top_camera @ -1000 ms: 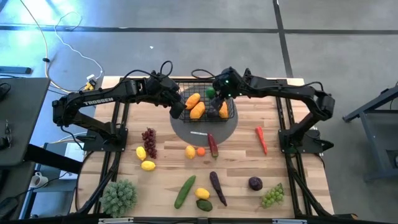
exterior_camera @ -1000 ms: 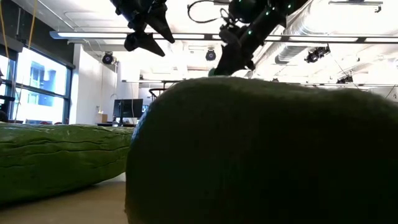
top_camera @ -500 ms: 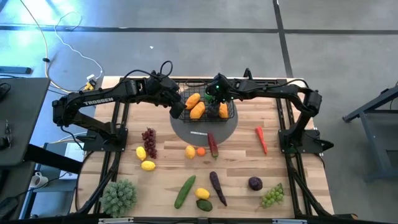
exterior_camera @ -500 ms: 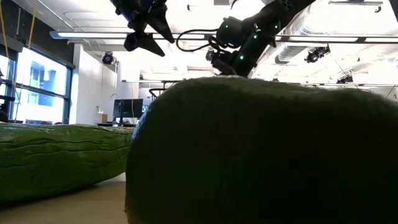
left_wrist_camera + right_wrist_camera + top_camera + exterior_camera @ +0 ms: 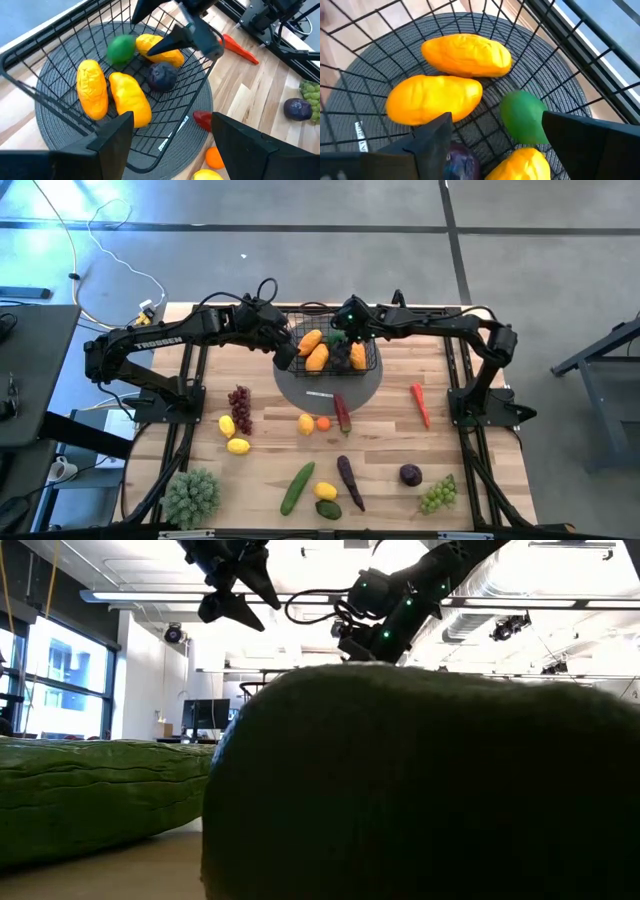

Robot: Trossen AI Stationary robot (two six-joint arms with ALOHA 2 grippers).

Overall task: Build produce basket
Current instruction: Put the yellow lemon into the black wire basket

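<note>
So my right gripper (image 5: 167, 37) hangs open over the basket (image 5: 330, 352), left gripper (image 5: 287, 354) open alongside; avocado (image 5: 90, 795) blocks the low view.

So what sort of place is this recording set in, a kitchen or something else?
Not a kitchen: most likely a robotics lab or workshop in an open industrial room. A butcher-block table stands on a bare concrete floor with loose cables, and the low view shows exposed ceiling ducts and strip lights.
</note>
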